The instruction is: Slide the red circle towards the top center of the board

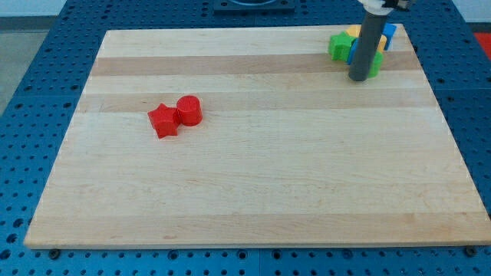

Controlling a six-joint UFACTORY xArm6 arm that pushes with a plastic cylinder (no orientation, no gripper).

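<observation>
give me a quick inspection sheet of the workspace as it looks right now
surface: wooden board, pale planks, lying flat
job's things: red circle at the view's left of centre, touching a red star-like block on its lower left
clutter: cluster at the view's top right, with a green block, a yellow block, a blue block and another green block, partly hidden by the rod
grippers: none fitted; my tip sits at the cluster's lower edge, far from the red circle
cables: nothing seen
surroundings: blue perforated table around the board
</observation>
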